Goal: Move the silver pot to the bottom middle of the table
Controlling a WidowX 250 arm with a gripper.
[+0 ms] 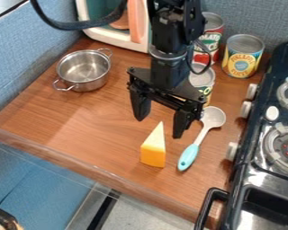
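Black stove handle point(206, 209) nearest, cheese wedge point(153, 152) beyond, silver pot point(84, 71) upper left, gripper point(159, 126) fingers apart

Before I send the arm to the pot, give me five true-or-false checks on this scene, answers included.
1. The silver pot sits on the table, left of the gripper in the picture. True.
2. The gripper is closed around the pot. False: it is open and apart from the pot.
3. The spoon lies inside the pot. False: it lies on the table beside the cheese wedge.
4. The spoon's handle is turquoise. True.
5. The cheese wedge is on the stove. False: it is on the table.
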